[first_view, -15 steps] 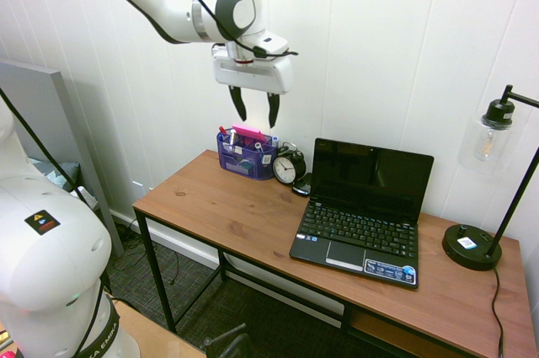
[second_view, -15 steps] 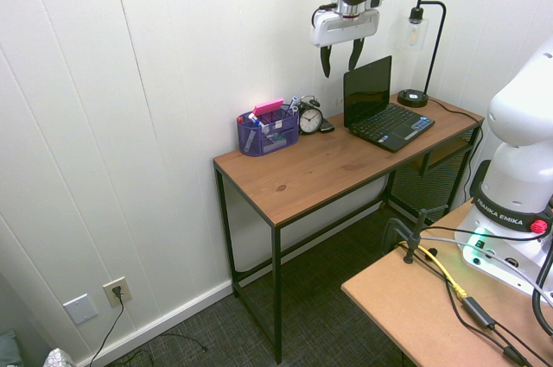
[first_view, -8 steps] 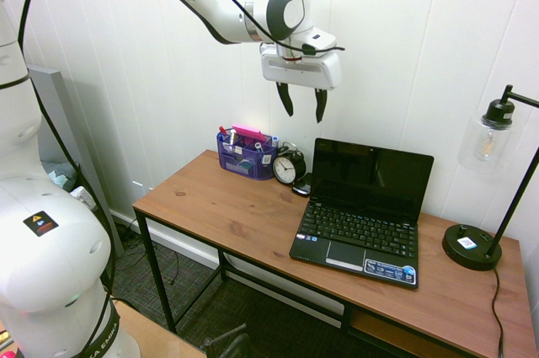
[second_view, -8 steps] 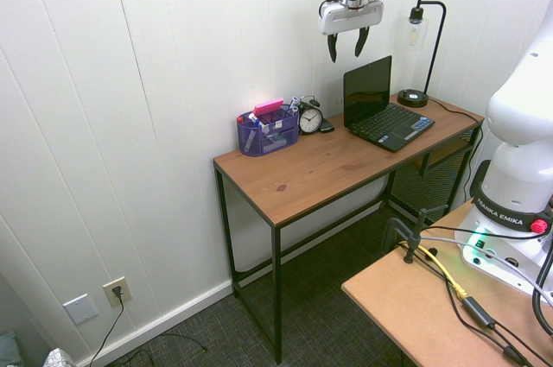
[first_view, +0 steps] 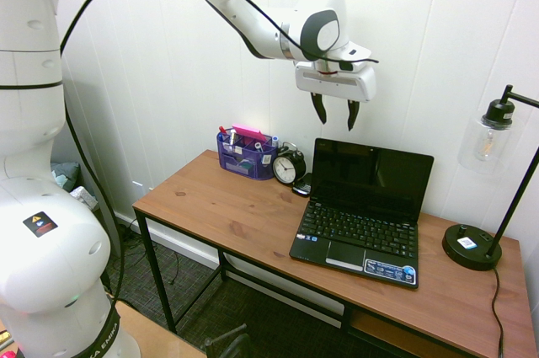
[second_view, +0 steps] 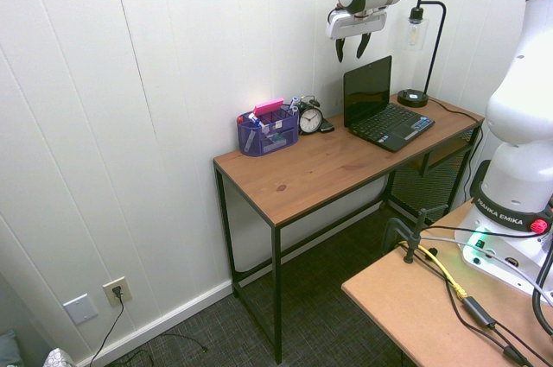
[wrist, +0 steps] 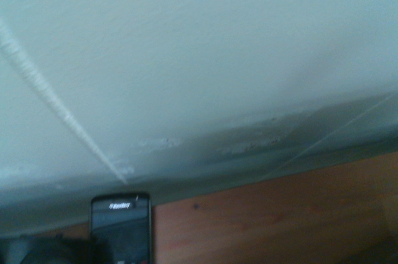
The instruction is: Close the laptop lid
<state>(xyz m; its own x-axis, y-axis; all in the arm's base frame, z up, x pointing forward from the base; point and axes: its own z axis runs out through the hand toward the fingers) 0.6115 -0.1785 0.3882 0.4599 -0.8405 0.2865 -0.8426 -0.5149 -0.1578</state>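
The gripper (first_view: 334, 114) has been swung across from above the organizer (first_view: 245, 154), fingers spread and empty, now poised just above the laptop lid (first_view: 371, 177), upright on the desk (first_view: 227, 206); closing hasn't begun.

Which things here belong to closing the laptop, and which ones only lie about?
Job: lid, open and upright; gripper, open, above it.

Lying about: clock, organizer, phone, lamp, desk.
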